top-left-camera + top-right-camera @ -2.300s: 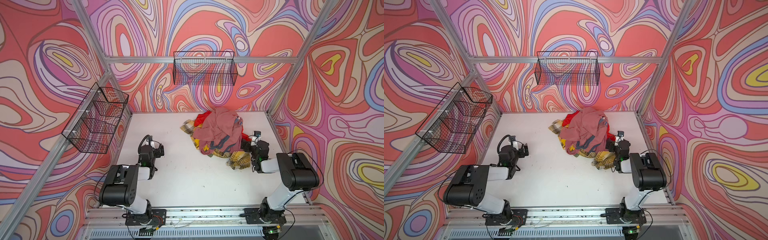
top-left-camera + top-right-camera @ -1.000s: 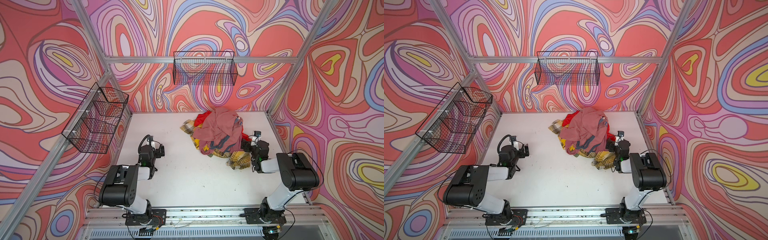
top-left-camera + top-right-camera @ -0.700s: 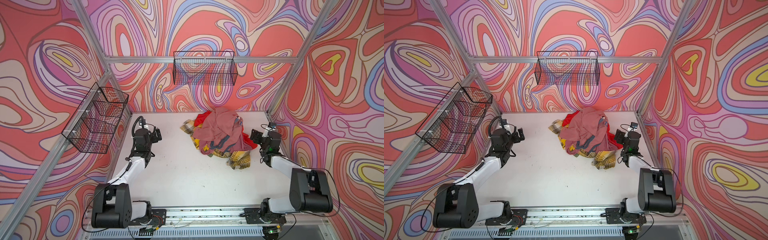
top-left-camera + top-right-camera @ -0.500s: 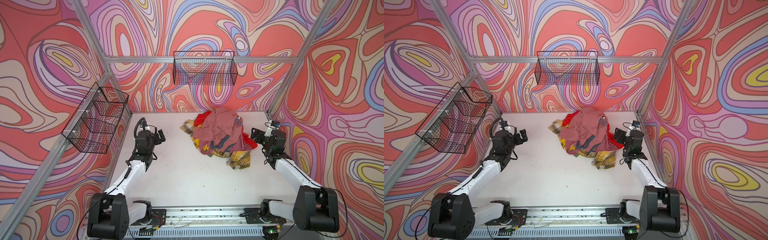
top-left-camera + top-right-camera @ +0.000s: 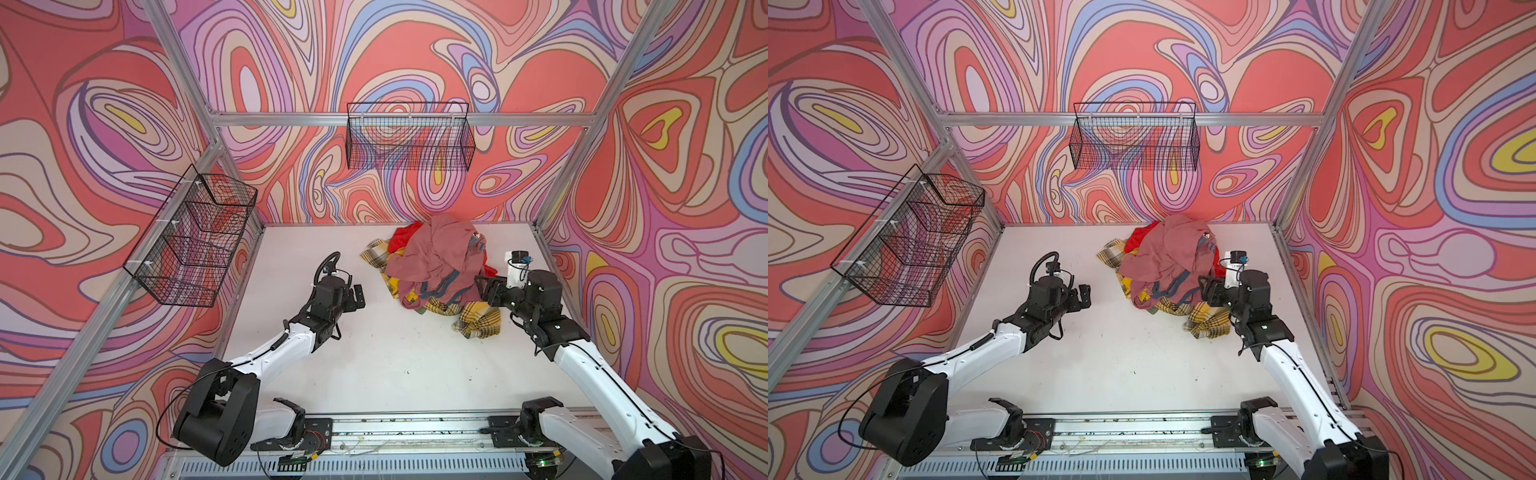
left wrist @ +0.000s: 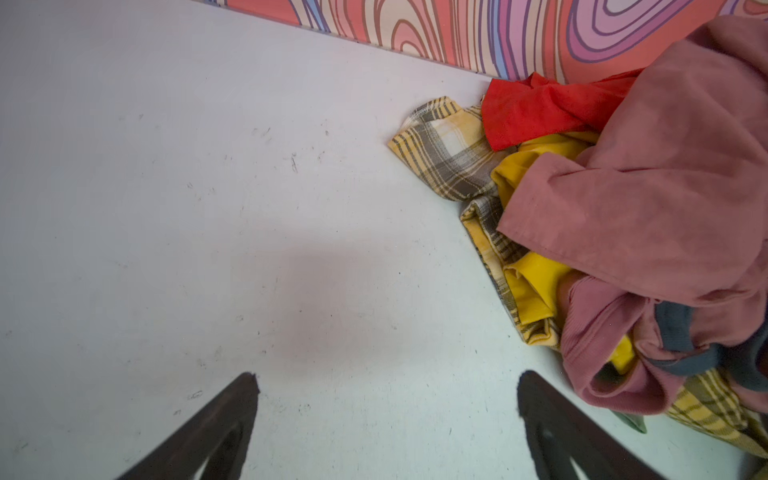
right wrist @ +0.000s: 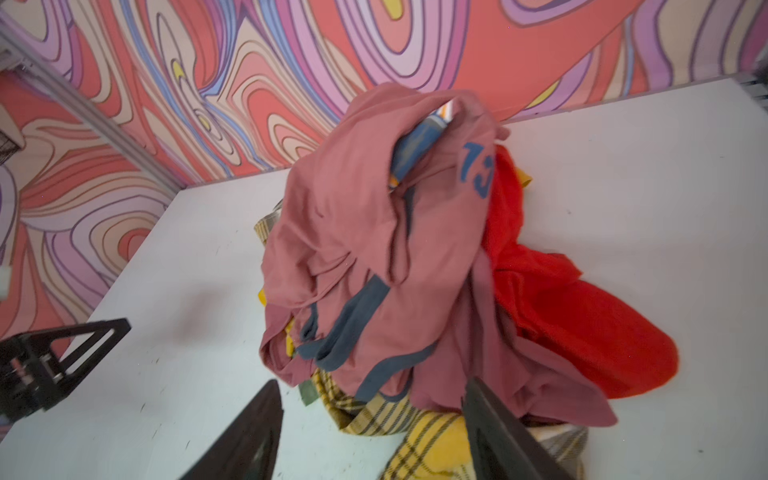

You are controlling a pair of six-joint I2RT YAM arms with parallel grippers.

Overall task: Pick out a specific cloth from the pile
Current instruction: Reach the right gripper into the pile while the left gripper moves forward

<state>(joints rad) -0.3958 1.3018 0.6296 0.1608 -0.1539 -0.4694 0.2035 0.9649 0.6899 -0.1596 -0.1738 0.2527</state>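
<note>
- The wire basket point(image 5: 191, 245) on the left wall is out of play; nothing I am doing concerns it.
- My left fingers point(image 5: 358, 298) are spread wide and hold nothing. They hover over bare desk point(image 5: 374, 353), near the pile but well short of touching it. I judge they are waiting there to pin or peel a layer if the heap drags.
- The desk is plain white and matte, lightly scuffed and specked. Fabric should slide on it easily, so a tug may pull the whole heap.
- The pile point(image 5: 436, 266) sits towards the back right. A big pink garment with grey-blue bands point(image 7: 374, 249) is draped on top, red cloth point(image 7: 582, 311) lies to its right, and yellow plaid point(image 5: 478, 322) spills at the front.
- The cloth point(image 7: 532, 382), as I read it, is the plain rose flap at the pile's near right edge, between the banded garment and the red. I cannot tell for sure where it ends.
- My right fingers point(image 5: 484, 286) are at the pile's near right edge. They stand apart, less widely than the left pair, and pinch nothing that I can see. Neither tip is against that flap.
- Swirling red, pink and lilac walls point(image 5: 83, 124) enclose the cell. Their colours are close to the fabric's, which makes the edges harder to pick out.
</note>
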